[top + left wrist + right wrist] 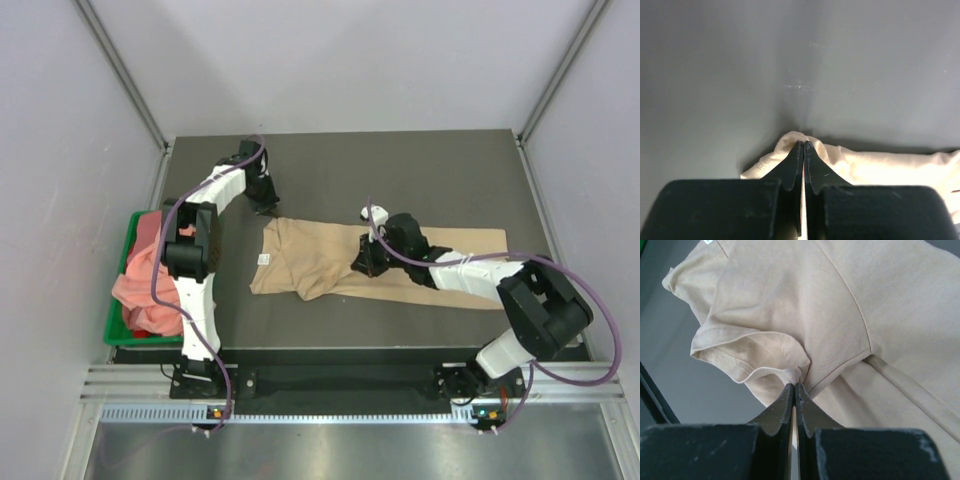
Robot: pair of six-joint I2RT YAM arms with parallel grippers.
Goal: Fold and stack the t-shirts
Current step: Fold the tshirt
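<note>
Table (400,170) first: a flat, dark grey, matte top, and the biggest thing under me. On it the tan shirt (300,255) lies spread in thin, soft knit, mostly flat but creased. Its long axis runs left to right across the table, neck end toward the left and hem toward the right. Off the table's left edge sits the bin (115,322), green hard plastic and rectangular, and the pink shirts (135,285) are heaped limp in it, spilling over its rim. My left claw (265,208) is at the shirt's far left corner. My right claw (362,265) is down on the middle of the cloth. The overhead view gives me the bin, the whole shirt and the small white label (264,259) at the neck. My left wrist view shows what it cannot: left claw (803,145) closed tight, black tips meeting on a little peak of tan shirt (875,165) drawn up off the bare table (800,60). My right wrist view shows the right claw (794,386) pinched together on a pucker of tan shirt (790,295), just under the stitched hem of a sleeve (740,352).
</note>
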